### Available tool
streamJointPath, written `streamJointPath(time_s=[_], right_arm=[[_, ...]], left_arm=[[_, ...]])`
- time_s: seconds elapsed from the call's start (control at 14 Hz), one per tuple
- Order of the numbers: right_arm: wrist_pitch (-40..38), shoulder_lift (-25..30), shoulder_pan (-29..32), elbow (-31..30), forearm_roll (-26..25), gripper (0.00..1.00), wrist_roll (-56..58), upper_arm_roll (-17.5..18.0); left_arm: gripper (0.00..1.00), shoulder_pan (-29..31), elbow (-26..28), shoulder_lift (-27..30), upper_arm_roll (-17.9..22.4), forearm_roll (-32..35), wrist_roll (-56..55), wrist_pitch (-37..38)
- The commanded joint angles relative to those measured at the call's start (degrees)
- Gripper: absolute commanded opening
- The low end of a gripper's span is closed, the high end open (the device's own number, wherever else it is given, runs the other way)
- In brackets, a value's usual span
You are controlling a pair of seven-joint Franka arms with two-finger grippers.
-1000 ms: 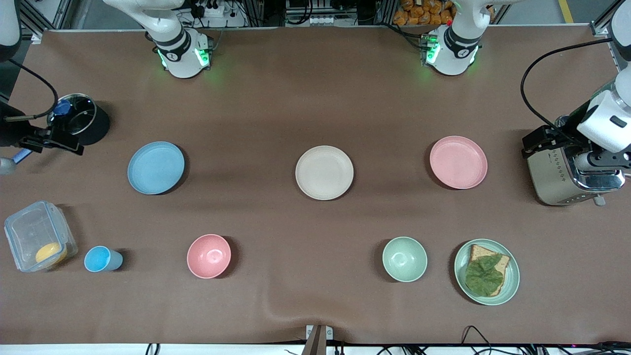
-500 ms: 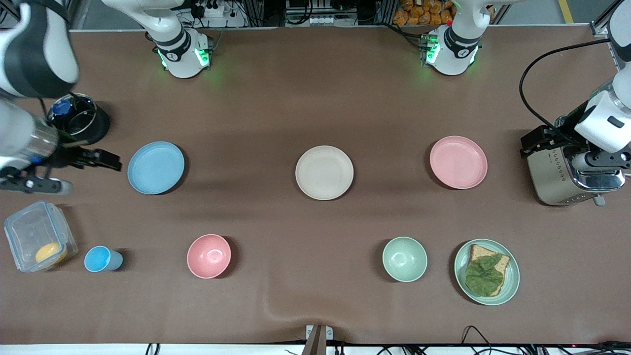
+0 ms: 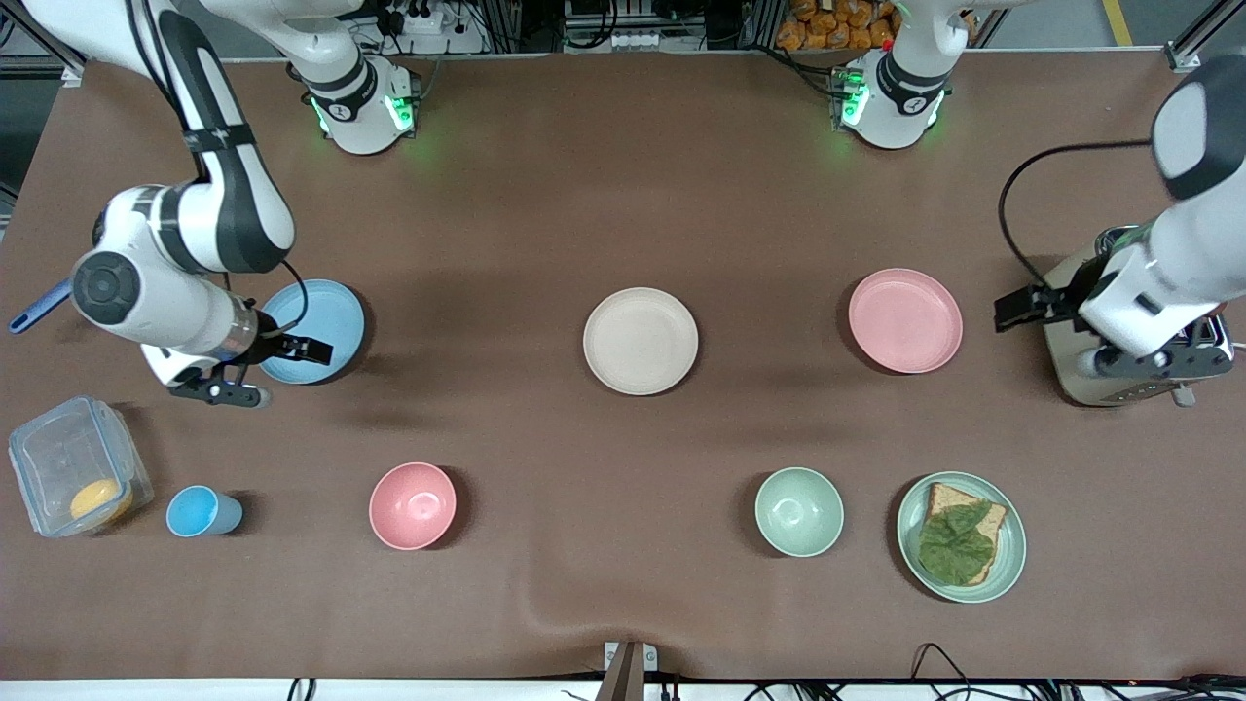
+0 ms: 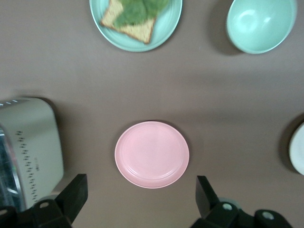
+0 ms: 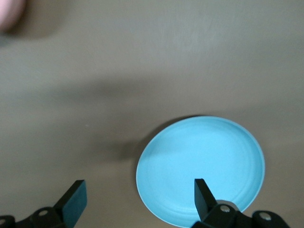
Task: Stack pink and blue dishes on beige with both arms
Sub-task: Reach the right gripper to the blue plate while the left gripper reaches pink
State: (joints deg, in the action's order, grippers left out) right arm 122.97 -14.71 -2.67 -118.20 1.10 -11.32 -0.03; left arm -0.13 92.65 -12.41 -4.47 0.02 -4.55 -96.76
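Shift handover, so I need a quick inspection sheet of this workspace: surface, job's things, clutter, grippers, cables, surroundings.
Surface: brown table cover, straight at the edge nearest the front camera.
Job's things: blue plate, beige plate, pink plate lie apart, unstacked.
Clutter: pink bowl, green bowl, toast plate, blue cup, lidded box, toaster.
Grippers: right gripper open over the blue plate's edge; left gripper open, above table beside pink plate.
Cables: black cable loops off left arm.
Surroundings: frame and wiring by the bases.
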Motion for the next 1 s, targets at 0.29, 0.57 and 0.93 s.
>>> streamJointPath(time_s=[0.29, 0.57, 0.93], right_arm=[[1.48, -6.90, -3.82, -0.54, 0.22, 1.00, -7.21, -0.23], [2.54, -9.63, -4.53, -0.63, 0.14, 1.00, -8.37, -0.32], [1.92, -10.42, -3.92, 0.24, 0.14, 0.98, -9.69, -0.32]], left_arm=[[1.00, 0.83, 11.02, -7.46, -0.19, 0.50, 1.38, -11.59], [1.00, 3.12, 20.27, -7.28, -0.28, 1.47, 4.63, -17.93], [1.00, 7.32, 29.94, -8.60, -0.45, 2.00, 9.37, -29.33]])
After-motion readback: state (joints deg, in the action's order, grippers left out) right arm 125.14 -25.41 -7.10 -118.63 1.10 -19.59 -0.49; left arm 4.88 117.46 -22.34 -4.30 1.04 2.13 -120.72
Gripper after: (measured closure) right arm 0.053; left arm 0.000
